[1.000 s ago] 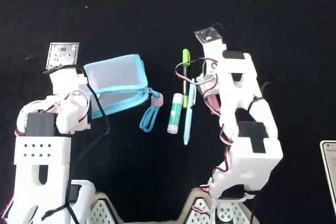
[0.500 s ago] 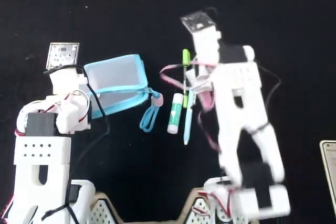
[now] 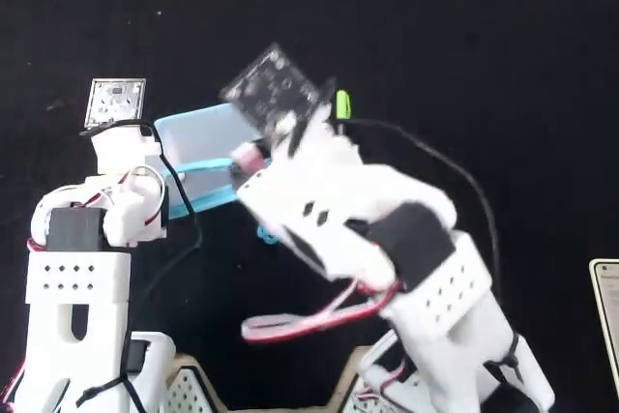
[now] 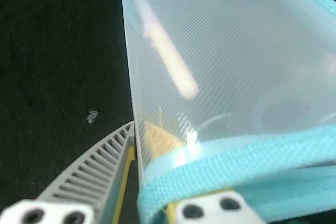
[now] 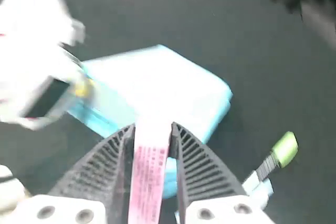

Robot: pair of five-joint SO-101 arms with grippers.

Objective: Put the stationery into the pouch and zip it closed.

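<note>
Right gripper [image 5: 152,128]: its two black ribbed fingers are pressed together on a flat pink stationery piece [image 5: 148,174], which stands up between them. In the high view this gripper sits a little left of the frame's centre. Its white arm slants away to the lower right, and a dark square board on its wrist is tilted above it. The pink tip lies at the right end of the pouch [image 3: 196,140]. It is outside the pouch.

The pouch is translucent with light blue edging. It is held up over the black table [image 3: 503,65] in the upper left-centre of the high view. Its left end is clamped by the left gripper [image 3: 162,163], whose white arm stands along the left edge of the frame. The left wrist view shows the pouch's ribbed clear wall and blue zip tape close up, with a grey ribbed finger [image 4: 94,179] touching its edge.

A green marker cap [image 3: 341,102] pokes out just right of the right arm's wrist board, upper centre of the high view. A white card [image 3: 606,297] lies at the right edge.
</note>
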